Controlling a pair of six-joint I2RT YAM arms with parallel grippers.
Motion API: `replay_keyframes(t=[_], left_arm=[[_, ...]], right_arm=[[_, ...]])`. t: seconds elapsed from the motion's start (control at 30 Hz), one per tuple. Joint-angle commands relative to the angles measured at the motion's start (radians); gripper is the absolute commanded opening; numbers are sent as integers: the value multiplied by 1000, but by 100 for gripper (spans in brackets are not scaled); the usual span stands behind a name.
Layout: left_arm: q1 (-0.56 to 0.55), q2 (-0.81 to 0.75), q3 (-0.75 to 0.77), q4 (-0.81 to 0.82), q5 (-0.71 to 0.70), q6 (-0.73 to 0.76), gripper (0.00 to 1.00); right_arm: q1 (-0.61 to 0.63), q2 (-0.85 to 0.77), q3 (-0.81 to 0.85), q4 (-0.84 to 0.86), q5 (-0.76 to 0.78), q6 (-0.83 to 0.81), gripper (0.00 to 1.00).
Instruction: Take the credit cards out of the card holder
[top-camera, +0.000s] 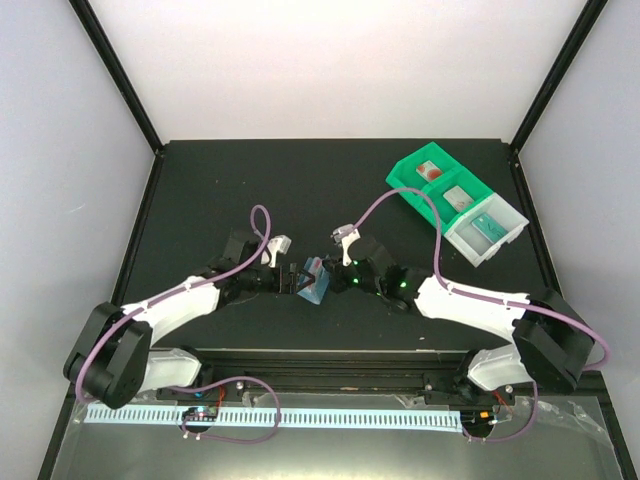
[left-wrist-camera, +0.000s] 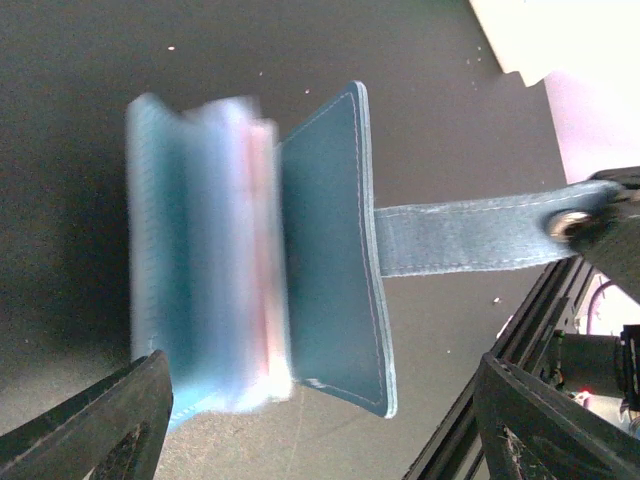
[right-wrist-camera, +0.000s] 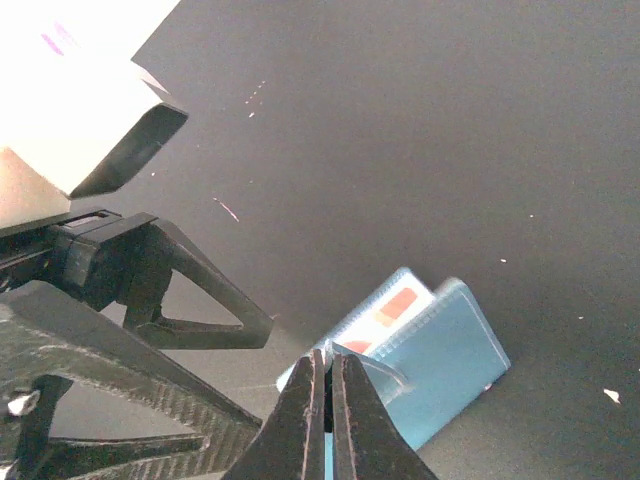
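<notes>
**Holder strung between the two arms, cards in line with the open left fingers**

The card holder (top-camera: 315, 282) sits at the middle of the desk (top-camera: 200, 190), directly between the two arms. The right fingers (right-wrist-camera: 305, 420) are pressed together. In the left wrist view the holder's strap (left-wrist-camera: 460, 238) runs out taut to them, so they appear to pinch its snap end and keep the holder in place.

The left fingers (left-wrist-camera: 90, 430) stand wide apart, one on each side of the holder, which lies just ahead of them and fanned open like a small book. The near left fingertip overlaps the holder's lower corner; whether it touches, I cannot tell.

The credit cards (right-wrist-camera: 398, 306) are tucked in the pockets: a pale one with a red mark shows from the right wrist, and a blurred pinkish edge from the left. Their long edges run straight away from the left fingers, roughly square to the strap.

The left arm is the free one and the nearer to the pockets. It likely needs to narrow onto one card edge and draw back along that line. The green and clear bins (top-camera: 405, 180) lie side by side at the far right.
</notes>
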Motion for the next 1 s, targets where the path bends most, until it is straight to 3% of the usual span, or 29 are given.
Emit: replay_keyframes(t=[0.0, 0.47, 0.6, 0.97], left_arm=[[3, 56, 35, 26, -6, 45, 83], [3, 76, 3, -9, -165, 50, 75], [2, 88, 9, -11, -160, 54, 73], [1, 149, 12, 57, -87, 26, 69]], right_arm=[[-8, 12, -5, 25, -14, 1, 1], [-40, -64, -200, -83, 150, 112, 1], [-49, -47, -245, -82, 234, 146, 1], [-74, -37, -279, -96, 262, 213, 1]])
